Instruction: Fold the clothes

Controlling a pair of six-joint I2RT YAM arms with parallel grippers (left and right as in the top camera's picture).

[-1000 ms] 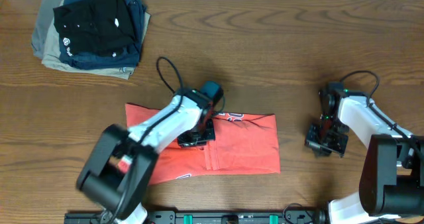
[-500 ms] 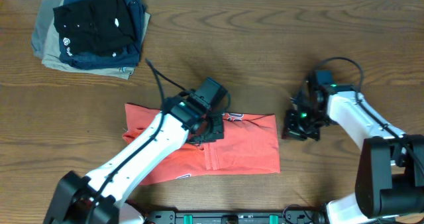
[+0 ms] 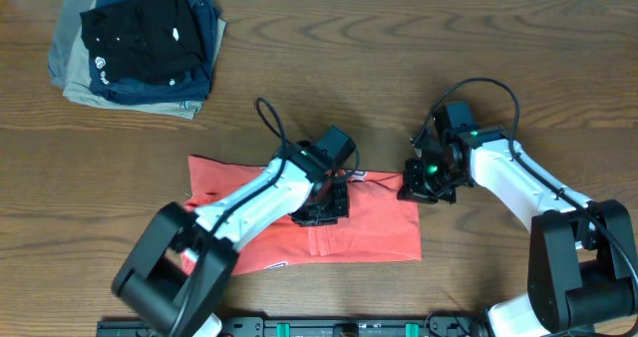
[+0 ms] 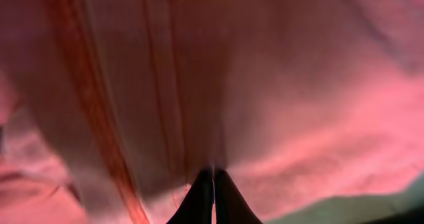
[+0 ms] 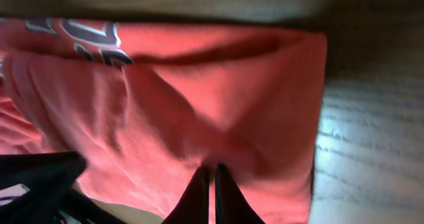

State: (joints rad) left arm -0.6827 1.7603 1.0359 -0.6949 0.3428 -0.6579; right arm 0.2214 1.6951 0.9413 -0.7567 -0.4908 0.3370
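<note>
Presently the left gripper [image 4: 213,176] has its jaws pressed together, tips on the coral-red T-shirt [image 3: 374,227], with cloth on every side of them. The right gripper [image 5: 212,172] jaws are likewise together, at the shirt's edge, with bare table [image 5: 371,138] off to one side. Whether either pinches cloth I cannot tell.

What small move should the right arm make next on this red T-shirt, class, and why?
Probably open the right gripper and pinch the T-shirt edge: its shut fingers sit at the shirt's right end, while the shut left gripper rests on the middle.
</note>
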